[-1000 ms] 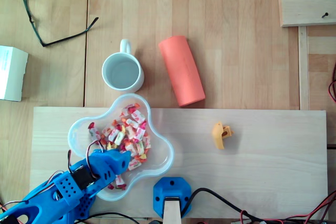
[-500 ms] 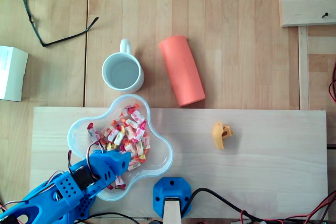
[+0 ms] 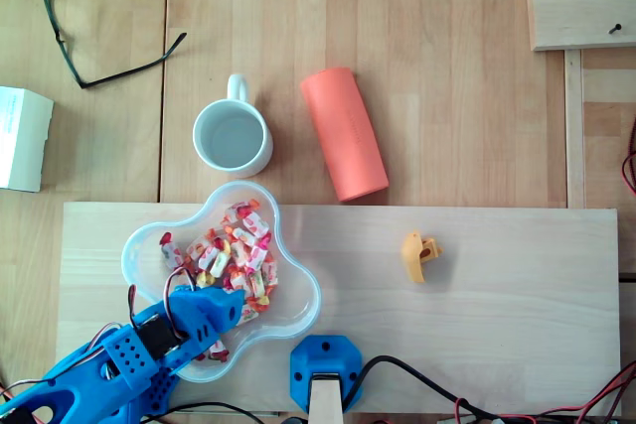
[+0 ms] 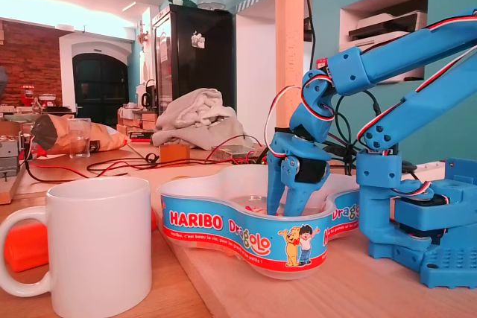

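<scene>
Where the jaws dip into the tub (image 3: 298, 290), candies (image 3: 238, 245) lie around their tips.

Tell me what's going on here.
The blue arm has its jaws dipped into the clear Haribo tub, among the wrapped sweets; whether they grip one is hidden. The tub sits on a wooden board. A white mug and an orange cylinder lie beyond it, a small yellow piece farther along the board.

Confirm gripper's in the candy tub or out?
In: the gripper reaches down past the tub rim in the fixed view, over the candies.
</scene>
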You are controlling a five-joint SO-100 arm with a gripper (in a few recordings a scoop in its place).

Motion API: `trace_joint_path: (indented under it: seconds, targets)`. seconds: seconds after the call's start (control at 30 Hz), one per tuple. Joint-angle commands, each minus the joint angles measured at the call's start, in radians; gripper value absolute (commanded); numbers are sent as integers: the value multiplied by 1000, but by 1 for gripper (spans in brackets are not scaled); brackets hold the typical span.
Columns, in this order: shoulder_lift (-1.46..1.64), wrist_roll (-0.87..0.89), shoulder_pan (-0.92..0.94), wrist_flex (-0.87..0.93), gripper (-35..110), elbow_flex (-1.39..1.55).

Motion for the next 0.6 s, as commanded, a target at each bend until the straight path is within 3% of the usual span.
trace_joint_path:
  seconds: [0.0, 0.4, 0.57]
  targets:
    - [-3, -14, 12, 31, 18, 25]
    - [9, -15, 11, 31, 17, 6]
    - [12, -15, 11, 31, 8, 5]
